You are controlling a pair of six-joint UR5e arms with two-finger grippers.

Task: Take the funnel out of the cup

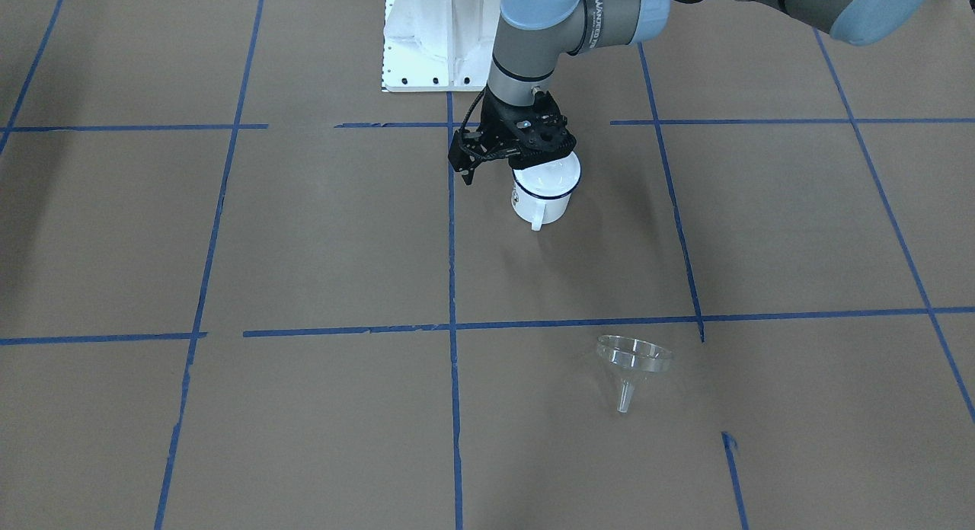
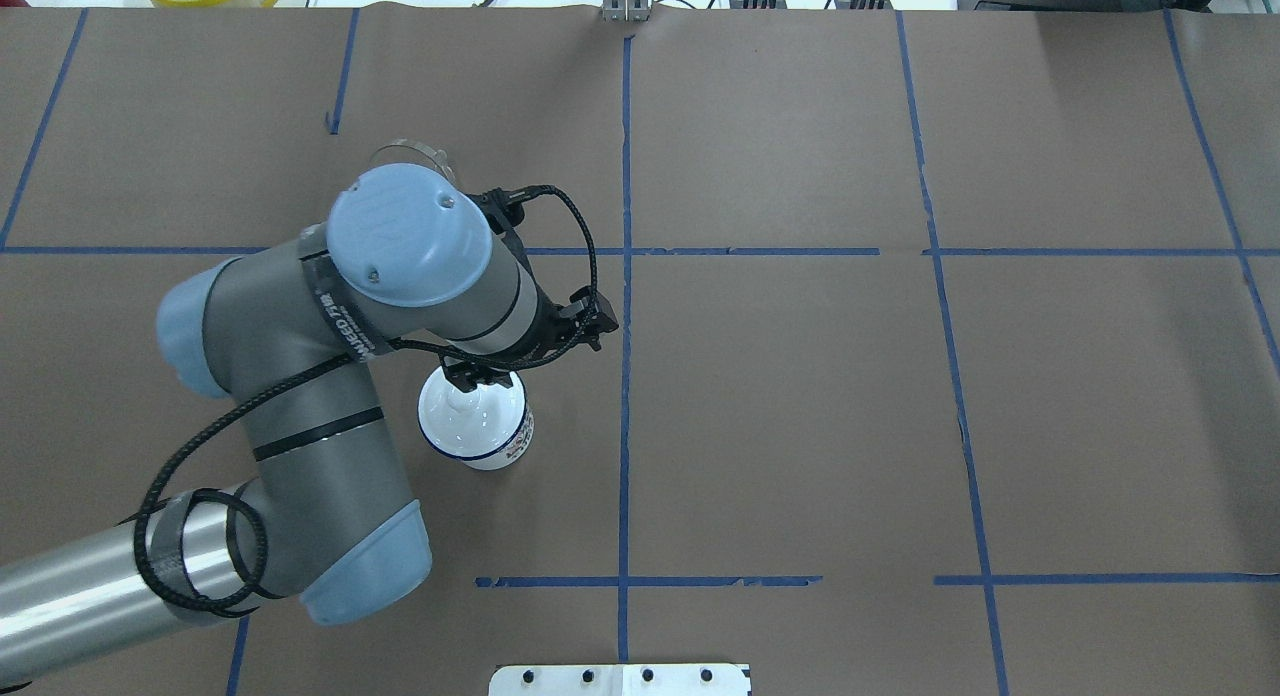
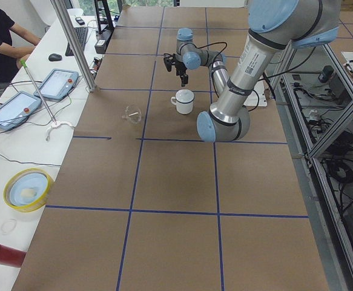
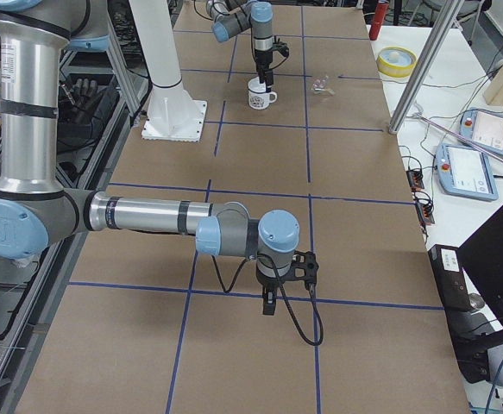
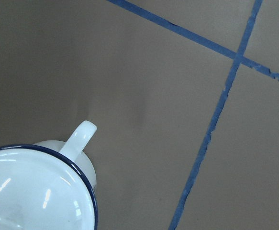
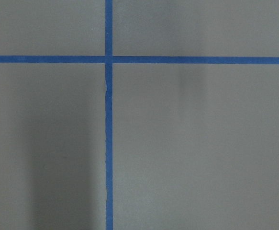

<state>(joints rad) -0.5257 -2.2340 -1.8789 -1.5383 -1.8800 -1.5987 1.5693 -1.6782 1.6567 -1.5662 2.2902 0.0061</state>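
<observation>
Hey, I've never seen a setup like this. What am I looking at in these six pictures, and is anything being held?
These are two robot arms at a paper-covered table, caught at one moment by six cameras: one facing the robot, one above and behind it, one at each table end, and one on each wrist. The left gripper hangs right over a white enamel cup. Its jaws grip nothing. A clear funnel lies on the table, well apart from the cup. The right gripper hangs over the table far from both.

The blue-taped table (image 1: 305, 233) bears the upright cup (image 1: 545, 202) and, well apart, the seemingly tipped funnel (image 1: 631, 362).
</observation>
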